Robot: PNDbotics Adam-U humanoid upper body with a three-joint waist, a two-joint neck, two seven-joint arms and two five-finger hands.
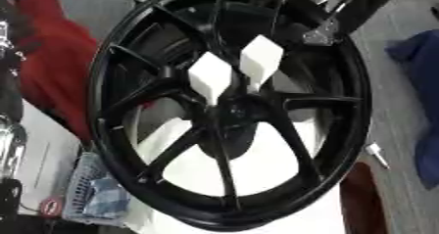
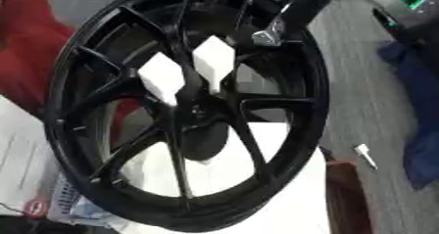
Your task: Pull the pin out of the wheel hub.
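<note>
Fingers of the right hand [image 1: 322, 32] at the wheel [image 1: 129, 105] rim's upper right: grip unclear; two white blocks [image 1: 210, 76] stand at the hub, apart from them; no writing legible.

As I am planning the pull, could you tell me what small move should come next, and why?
Probably bring the right robot hand, now at the wheel hub's upper rim, down onto the nearer white piece. It and the other white piece sit by the hub centre, and nothing visibly holds either.
</note>
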